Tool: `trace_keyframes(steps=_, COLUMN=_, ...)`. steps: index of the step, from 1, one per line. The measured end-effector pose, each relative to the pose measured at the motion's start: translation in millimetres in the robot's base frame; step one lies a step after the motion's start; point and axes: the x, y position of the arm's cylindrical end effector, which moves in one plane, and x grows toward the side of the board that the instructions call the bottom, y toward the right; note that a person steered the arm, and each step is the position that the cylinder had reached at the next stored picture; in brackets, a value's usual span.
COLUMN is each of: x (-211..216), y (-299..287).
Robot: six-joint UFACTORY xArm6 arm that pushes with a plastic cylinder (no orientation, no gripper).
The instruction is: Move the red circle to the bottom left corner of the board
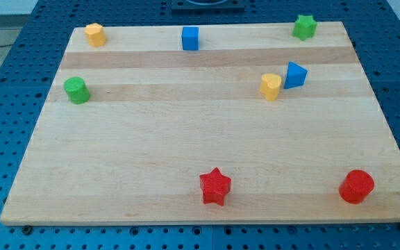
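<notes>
The wooden board [207, 139] lies bare of any arm; my tip isn't showing, so its state can't be told. The red circle [356, 186] sits at the view's bottom right, and judging by that, pushing hasn't begun: it needs shoving leftward, past the red star [215, 186].

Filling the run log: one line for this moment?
tip: not visible | red circle: bottom right corner, not moved | red star: on path leftward | bottom left corner: unoccupied

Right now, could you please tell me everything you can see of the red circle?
The red circle is a short, plain red cylinder standing upright on the wooden board, near its bottom right corner. Nothing touches it; the red star sits well to its left. My tip does not show.
</notes>
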Motion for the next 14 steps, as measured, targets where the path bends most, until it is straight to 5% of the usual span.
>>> trace_keyframes(steps=5, x=-54, y=-112)
trace_keyframes(steps=8, x=-1, y=-99)
trace_keyframes(steps=12, x=-103, y=-193)
trace_keyframes(steps=14, x=-118, y=-241)
